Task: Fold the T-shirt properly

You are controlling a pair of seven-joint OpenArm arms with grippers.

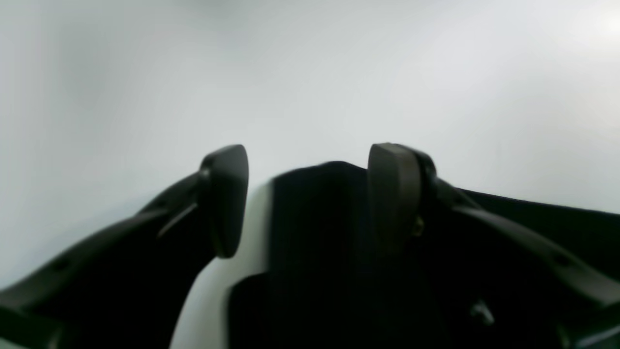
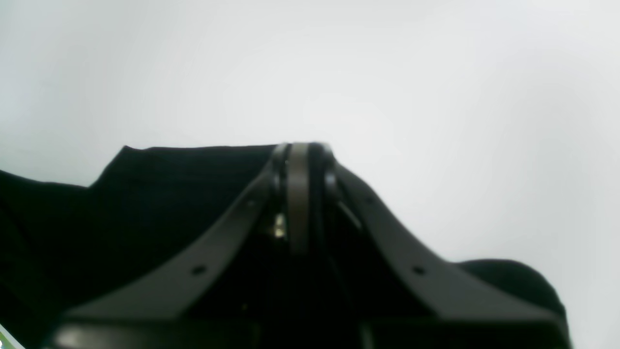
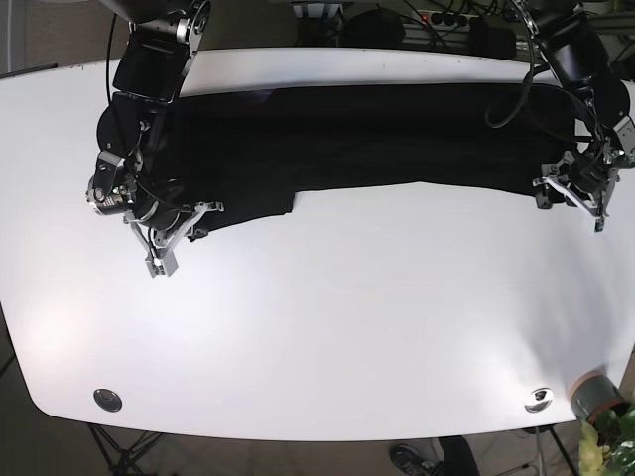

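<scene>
A black T-shirt [image 3: 377, 139] lies spread across the far half of the white table [image 3: 347, 317]. In the base view my right gripper [image 3: 159, 260] is at the shirt's near left corner. In the right wrist view it [image 2: 300, 160] is shut, with the shirt's edge [image 2: 184, 194] reaching right to its tips. My left gripper [image 3: 572, 208] is at the shirt's near right edge. In the left wrist view it [image 1: 310, 194] is open, with a fold of the black cloth [image 1: 315, 218] between the two fingers.
Two round metal fittings [image 3: 107, 400] [image 3: 539, 399] sit near the table's front edge. A small pot with a plant [image 3: 595, 397] stands off the front right corner. Cables and dark gear [image 3: 437, 20] lie beyond the far edge.
</scene>
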